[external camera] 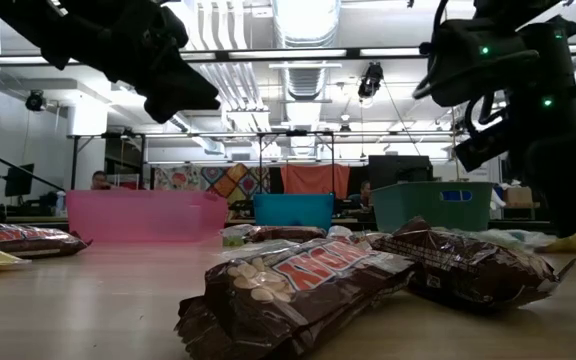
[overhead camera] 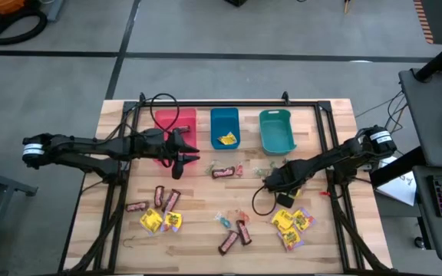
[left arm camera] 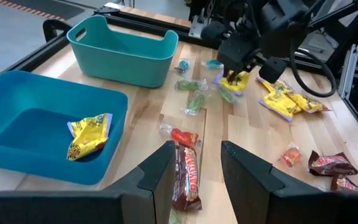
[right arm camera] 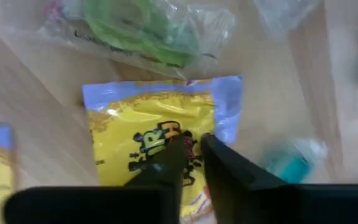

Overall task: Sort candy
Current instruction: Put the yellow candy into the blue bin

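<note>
Candy lies scattered on the wooden table: brown-red bars [overhead camera: 222, 172], yellow packets [overhead camera: 290, 221] and small twist-wrapped pieces [overhead camera: 225, 221]. One yellow packet [left arm camera: 87, 134] lies in the blue bin [overhead camera: 224, 126]. My left gripper [left arm camera: 194, 168] is open in front of the red bin [overhead camera: 176, 126], above and to the left of a brown-red bar [left arm camera: 186, 171] that lies flat on the table. My right gripper [right arm camera: 194, 155] is right of the table's middle, shut on a yellow packet [right arm camera: 154, 130]. My right gripper pinches the yellow packet near the middle of its printed face [right arm camera: 166, 134] between its two fingertips, coming from above and pointing down. Whether the packet is lifted clear of the table I cannot tell.
A teal bin [overhead camera: 276, 130] stands at the far edge, right of the blue one. A clear wrapper with green sweets [right arm camera: 135, 31] lies just beyond the held packet. More yellow packets [overhead camera: 159, 221] and bars [overhead camera: 235, 236] lie toward the near edge. A black frame [overhead camera: 229, 105] borders the table.
</note>
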